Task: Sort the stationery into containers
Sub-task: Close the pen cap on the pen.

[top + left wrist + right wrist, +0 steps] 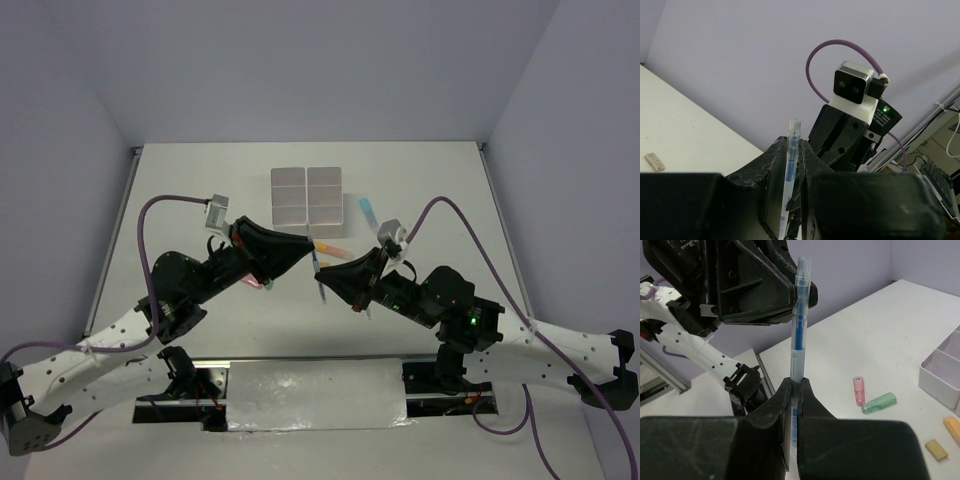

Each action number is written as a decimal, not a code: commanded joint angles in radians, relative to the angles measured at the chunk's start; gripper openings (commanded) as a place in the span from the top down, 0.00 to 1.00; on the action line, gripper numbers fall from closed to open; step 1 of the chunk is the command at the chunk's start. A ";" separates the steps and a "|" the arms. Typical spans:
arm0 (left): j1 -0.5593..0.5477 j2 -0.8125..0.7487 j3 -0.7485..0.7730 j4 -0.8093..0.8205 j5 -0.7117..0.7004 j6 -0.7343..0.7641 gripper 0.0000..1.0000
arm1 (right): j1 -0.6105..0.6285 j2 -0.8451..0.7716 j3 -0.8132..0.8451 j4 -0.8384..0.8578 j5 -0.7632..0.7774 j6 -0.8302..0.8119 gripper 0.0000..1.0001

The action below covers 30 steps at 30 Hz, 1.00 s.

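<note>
A thin clear pen with blue ink (319,280) hangs in the air between my two grippers, over the middle of the table. My right gripper (796,385) is shut on its lower part, and the pen (799,335) stands up from the fingers. My left gripper (792,150) sits around the pen's other end (791,160), jaws slightly apart, with a dark gap beside the pen. The white containers (308,193) stand farther back. On the table lie a pink cap (858,390), a green cap (879,403), a tan eraser (936,450) and an orange piece (953,426).
A blue marker (368,210) lies right of the containers and an orange item (330,247) just in front of them. Another tan block (654,162) lies alone on the table. The two grippers' fingertips almost touch. Grey walls enclose the table.
</note>
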<state>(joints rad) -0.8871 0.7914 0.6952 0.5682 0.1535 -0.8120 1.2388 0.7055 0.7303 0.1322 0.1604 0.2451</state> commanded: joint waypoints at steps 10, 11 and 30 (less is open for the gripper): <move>-0.007 -0.035 0.121 -0.159 0.006 0.122 0.59 | 0.001 0.008 0.049 0.079 -0.053 -0.015 1.00; -0.007 -0.035 0.133 -0.163 0.006 0.129 0.53 | 0.001 0.000 0.046 0.084 -0.056 -0.017 1.00; -0.007 -0.009 0.081 -0.073 0.123 0.111 0.49 | 0.001 0.005 0.066 0.081 -0.013 -0.010 1.00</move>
<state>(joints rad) -0.8890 0.7765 0.7734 0.4122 0.2184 -0.7082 1.2377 0.7052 0.7399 0.1707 0.1272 0.2447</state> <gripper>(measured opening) 0.508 0.046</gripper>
